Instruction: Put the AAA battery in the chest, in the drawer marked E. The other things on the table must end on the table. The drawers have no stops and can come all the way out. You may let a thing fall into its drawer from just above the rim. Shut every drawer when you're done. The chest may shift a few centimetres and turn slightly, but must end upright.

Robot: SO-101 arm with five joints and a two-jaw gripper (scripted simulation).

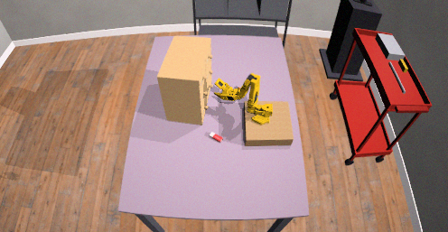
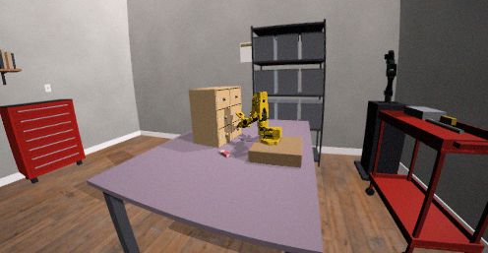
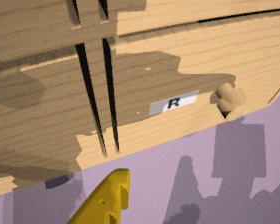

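Note:
The wooden chest [image 1: 185,80] stands upright on the far left of the purple table, its drawer fronts facing my arm; it also shows in the exterior view [image 2: 216,115]. All its drawers look shut. My gripper [image 1: 219,88] hovers close in front of the lower drawers, partly open and empty. In the wrist view one yellow jaw [image 3: 114,192] points at a bottom drawer labelled R [image 3: 173,103] with a round knob [image 3: 229,98]. I cannot see a label E. A small red-and-white thing [image 1: 216,136] [image 2: 225,153], seemingly the AAA battery, lies on the table in front of the chest.
My arm stands on a tan block [image 1: 268,125] to the right of the chest. A red cart [image 1: 384,92] stands off the table's right side. A dark shelf [image 1: 244,2] stands behind the table. A red tool chest [image 2: 41,135] stands by the left wall.

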